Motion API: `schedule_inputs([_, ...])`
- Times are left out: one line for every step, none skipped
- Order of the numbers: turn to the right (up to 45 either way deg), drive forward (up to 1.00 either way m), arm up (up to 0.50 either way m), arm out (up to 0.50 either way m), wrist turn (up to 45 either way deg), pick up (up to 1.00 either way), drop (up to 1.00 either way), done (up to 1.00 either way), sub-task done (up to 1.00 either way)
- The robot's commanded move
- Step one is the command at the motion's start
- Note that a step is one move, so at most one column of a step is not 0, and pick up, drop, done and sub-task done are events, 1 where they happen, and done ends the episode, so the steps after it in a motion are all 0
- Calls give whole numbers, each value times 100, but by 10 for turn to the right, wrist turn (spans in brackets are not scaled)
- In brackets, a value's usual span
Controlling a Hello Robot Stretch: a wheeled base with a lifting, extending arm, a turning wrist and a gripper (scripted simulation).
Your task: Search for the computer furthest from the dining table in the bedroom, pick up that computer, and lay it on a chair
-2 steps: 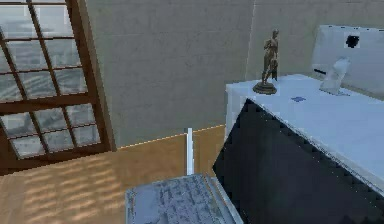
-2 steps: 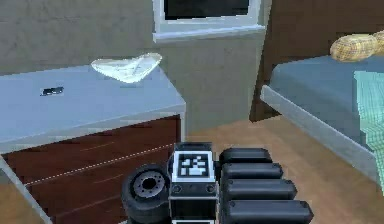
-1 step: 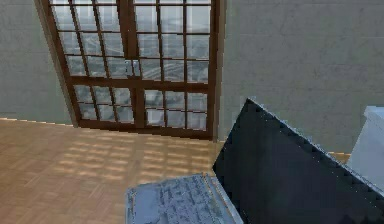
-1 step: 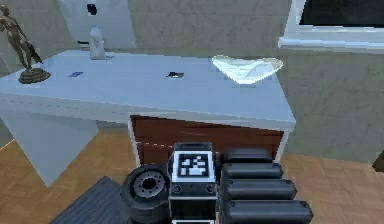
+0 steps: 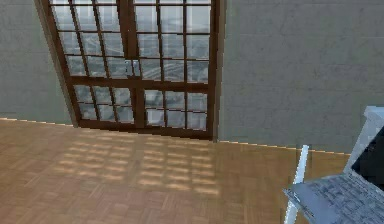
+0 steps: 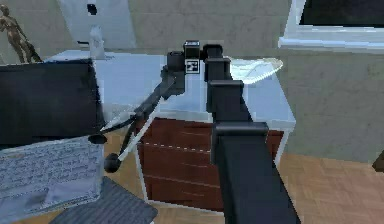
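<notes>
An open laptop with a dark screen (image 6: 48, 100) and a grey keyboard (image 6: 45, 175) sits at the arm side view's left. It shows again at the forward view's lower right as laptop (image 5: 345, 185), beside a white upright bar (image 5: 300, 175). The dark arm (image 6: 235, 140) rises from the bottom edge to two white squares. From there the gripper (image 6: 106, 150) slants down and left, and its thin fingers end at the laptop's right edge. A grey surface (image 6: 105, 210) lies just below the laptop. I cannot tell whether the gripper holds anything.
Behind the arm stands a white-topped desk (image 6: 130, 85) with reddish-brown drawers (image 6: 180, 160). On it are a white monitor (image 6: 95, 18), a small bottle (image 6: 97, 45), a wooden figure (image 6: 15, 40) and a pale cloth (image 6: 250, 70). Ahead, a wood-framed glass door (image 5: 135, 65) meets bare wooden floor (image 5: 120, 175).
</notes>
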Motion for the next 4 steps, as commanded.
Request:
schedule_inputs([0,0,0,0,390,0,0,0,0])
schedule_inputs([0,0,-28,0,0,0,0,0,0])
schedule_inputs([0,0,-32,0,0,0,0,0,0])
schedule_inputs([0,0,0,0,0,0,100,0,0])
